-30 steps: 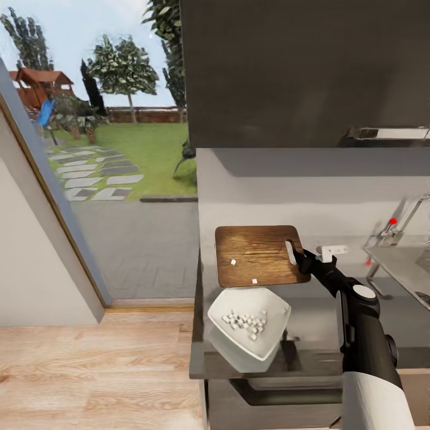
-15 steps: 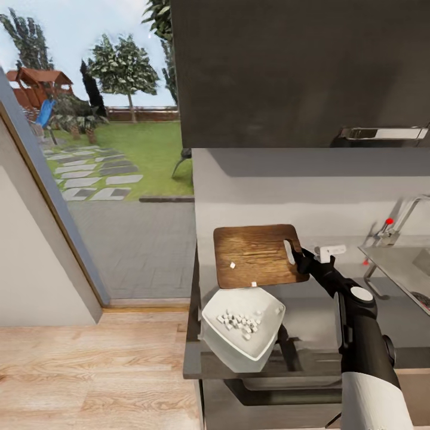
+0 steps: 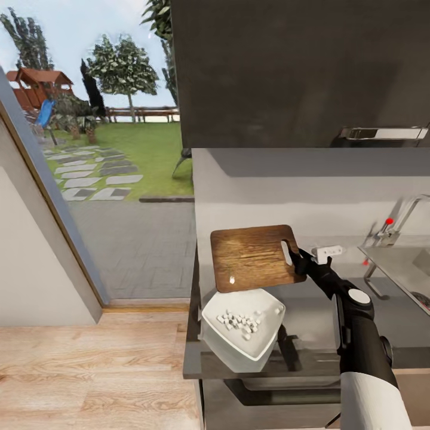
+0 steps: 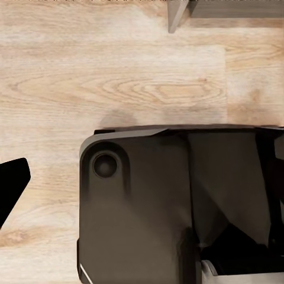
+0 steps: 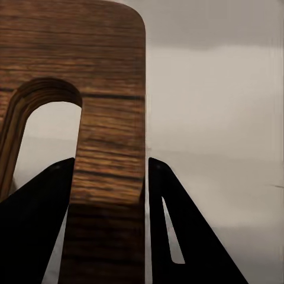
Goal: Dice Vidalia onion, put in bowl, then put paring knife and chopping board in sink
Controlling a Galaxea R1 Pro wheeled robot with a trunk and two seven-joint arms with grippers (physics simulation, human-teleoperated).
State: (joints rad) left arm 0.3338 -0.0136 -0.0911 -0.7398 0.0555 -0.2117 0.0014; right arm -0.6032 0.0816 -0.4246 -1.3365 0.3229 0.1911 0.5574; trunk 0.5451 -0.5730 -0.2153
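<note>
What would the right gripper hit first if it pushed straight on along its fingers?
Nothing beyond what it already holds: the right gripper is shut on the board by its handle end. The board would lead, and past it the right wrist view shows the grey wall. How far off is unclear.

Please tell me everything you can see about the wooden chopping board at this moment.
The chopping board is a dark-brown rectangle with visible grain, rounded corners and a slot-shaped handle hole. The right gripper clamps its handle end, one finger through the slot, one outside the edge. It is tilted above the white bowl, with one white onion cube near its lower edge.
</note>
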